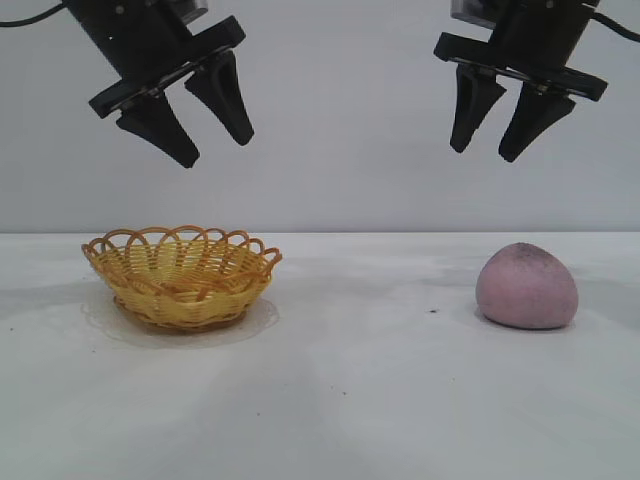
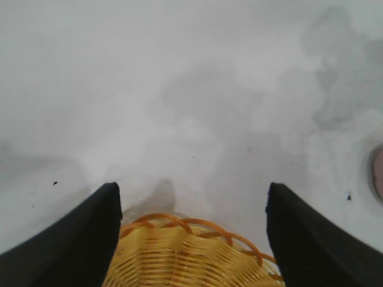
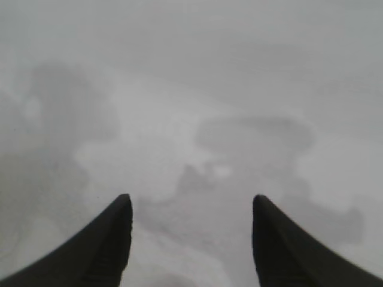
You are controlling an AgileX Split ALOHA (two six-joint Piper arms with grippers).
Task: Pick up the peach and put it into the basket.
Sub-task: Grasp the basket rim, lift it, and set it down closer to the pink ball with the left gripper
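The left gripper [image 1: 213, 148] hangs high above the worktop [image 1: 360, 400], tilted, its two black fingers [image 1: 160, 130] spread apart with nothing between them; in the left wrist view the same fingers [image 2: 78, 245] frame bare air, and beneath them shows the looped rim of the basket [image 2: 191, 257]. The right gripper [image 1: 483, 153] hangs equally high over the other side, its fingers [image 1: 470, 105] likewise parted and empty, pointing steeply down; in the right wrist view the two dark fingers [image 3: 102, 245] stand apart over plain grey surface. Below the left gripper, the basket [image 1: 182, 275] sits on the worktop toward its left edge, a shallow yellow-orange wicker bowl with a scalloped rim, upright and with nothing visible inside. Well apart from it, toward the right edge and roughly below the right gripper, slightly to its outer side, the peach [image 1: 527, 286] rests on the worktop, a dull pink-mauve rounded lump with a darker speckled top. Neither gripper touches either thing. A small dark speck [image 1: 432, 311] lies on the surface just beside the peach, on the side facing the basket. A sliver of the peach [image 2: 378, 173] shows at the edge of the left wrist view.
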